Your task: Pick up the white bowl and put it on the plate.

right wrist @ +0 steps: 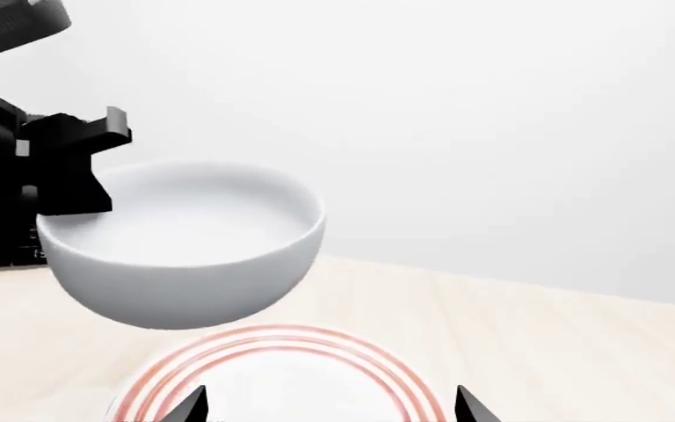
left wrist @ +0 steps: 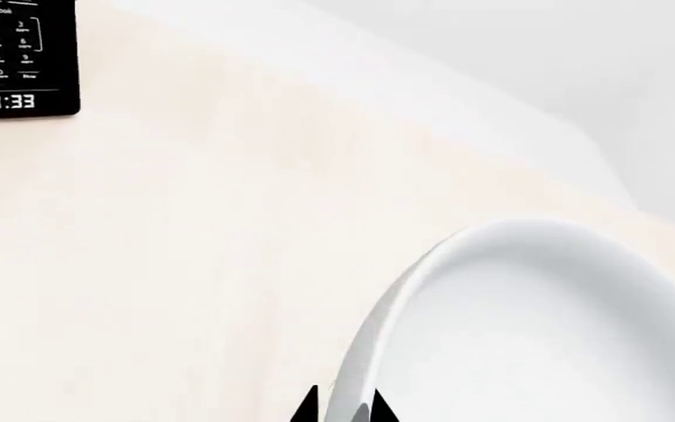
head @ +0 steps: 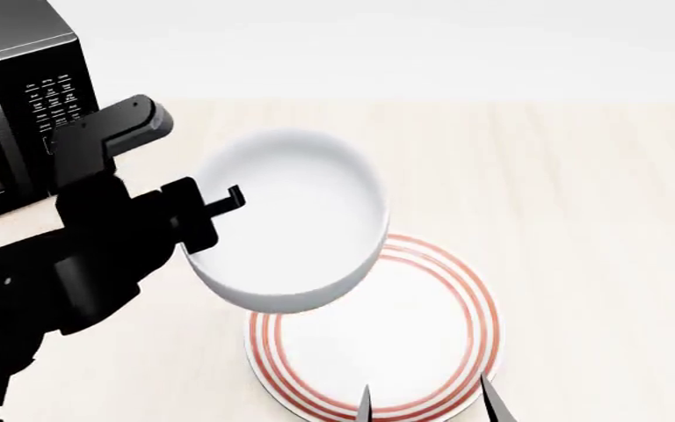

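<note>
A pale, wood-toned desk is stretching out under a plain white backdrop, and at its far left a black microwave is standing with its keypad facing the robot. Just to its right, the left pincer is clenching the near-left rim of the white bowl, one finger inside and one outside the wall, and is holding the bowl in the air, clear of the desk; the right wrist view is showing open space under its base. The bowl is hanging upright and roughly level, overlapping the upper-left part of the plate, probably so it can be carried across and lowered onto the middle. The plate, ringed in red, is lying flat on the desk below and to the right. At the bottom edge, the right pincer is sitting released, its two tips spread apart and holding nothing, hovering over the plate's near rim, seemingly idling out of the way
</note>
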Robot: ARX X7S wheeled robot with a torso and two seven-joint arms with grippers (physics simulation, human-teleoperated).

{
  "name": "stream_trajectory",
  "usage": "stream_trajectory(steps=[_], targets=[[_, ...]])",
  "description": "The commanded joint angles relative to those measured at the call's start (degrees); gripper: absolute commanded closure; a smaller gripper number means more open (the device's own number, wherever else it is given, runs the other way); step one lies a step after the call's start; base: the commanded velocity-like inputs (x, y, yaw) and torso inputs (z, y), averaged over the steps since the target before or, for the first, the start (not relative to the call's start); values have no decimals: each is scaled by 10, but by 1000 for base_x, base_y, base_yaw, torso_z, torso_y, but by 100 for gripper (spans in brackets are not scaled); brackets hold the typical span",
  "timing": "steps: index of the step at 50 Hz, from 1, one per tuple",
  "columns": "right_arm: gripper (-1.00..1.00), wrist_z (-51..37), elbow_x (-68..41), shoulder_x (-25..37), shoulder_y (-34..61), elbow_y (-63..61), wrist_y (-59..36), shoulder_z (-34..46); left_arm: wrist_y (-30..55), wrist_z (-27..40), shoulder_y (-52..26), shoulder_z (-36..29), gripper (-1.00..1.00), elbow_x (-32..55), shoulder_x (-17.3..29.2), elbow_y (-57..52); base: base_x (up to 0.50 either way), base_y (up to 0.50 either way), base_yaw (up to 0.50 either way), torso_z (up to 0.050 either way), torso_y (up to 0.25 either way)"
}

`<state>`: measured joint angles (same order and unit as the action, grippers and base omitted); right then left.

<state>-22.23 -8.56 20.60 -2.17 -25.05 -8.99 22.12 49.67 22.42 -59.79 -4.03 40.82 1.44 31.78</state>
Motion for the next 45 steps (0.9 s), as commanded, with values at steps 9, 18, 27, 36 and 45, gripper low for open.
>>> stream_trajectory(steps=[9,18,27,36,45], targets=[[-100,-2,-3,2,1,9,5,0,-83,5,-34,-101,100,101,-11,81,0,0,0,0,1],[-100,-3,-4,3,2,9,5,2,-135,24,-36,-140,100,143,-11,99,0,0,0,0,0],[-100,-4,-4,4,2,10,5,4,-183,26,-42,-186,100,184,-12,137,0,0,0,0,0],[-100,-6,-4,5,4,11,5,4,-230,16,-52,-238,100,220,-12,184,0,0,0,0,1],[-100,-6,-5,5,4,15,7,6,-261,12,-56,-295,100,278,-12,203,0,0,0,0,0]])
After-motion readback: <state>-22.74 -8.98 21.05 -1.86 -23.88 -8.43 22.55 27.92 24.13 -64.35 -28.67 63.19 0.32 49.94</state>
